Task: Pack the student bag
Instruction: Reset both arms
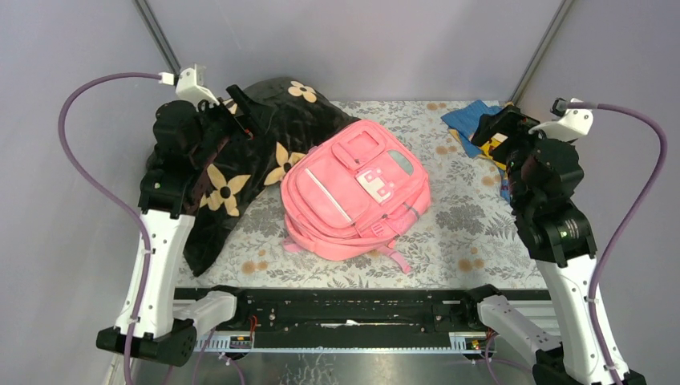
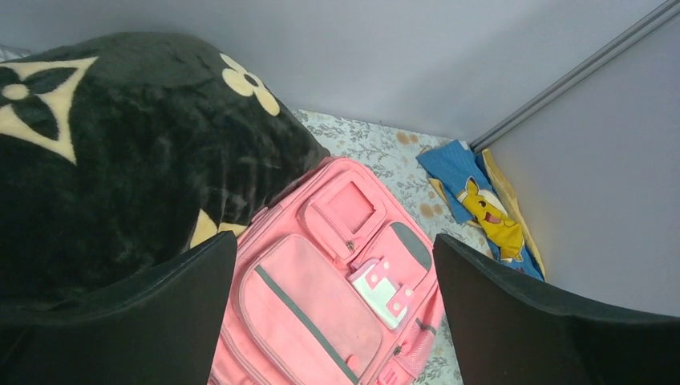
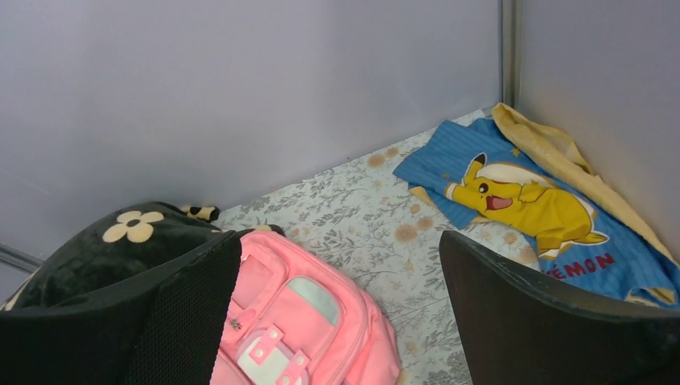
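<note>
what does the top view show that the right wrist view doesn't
Only the top view: the left arm, the right arm, and the whole bag with its straps. Only the right wrist view: the yellow figure on the blue cloth in full, with red lettering. Both: bag, black pillow, cloth and flowered table.

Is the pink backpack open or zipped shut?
Looks shut: the student bag lies flat, front up, with no gap showing in any view.
</note>
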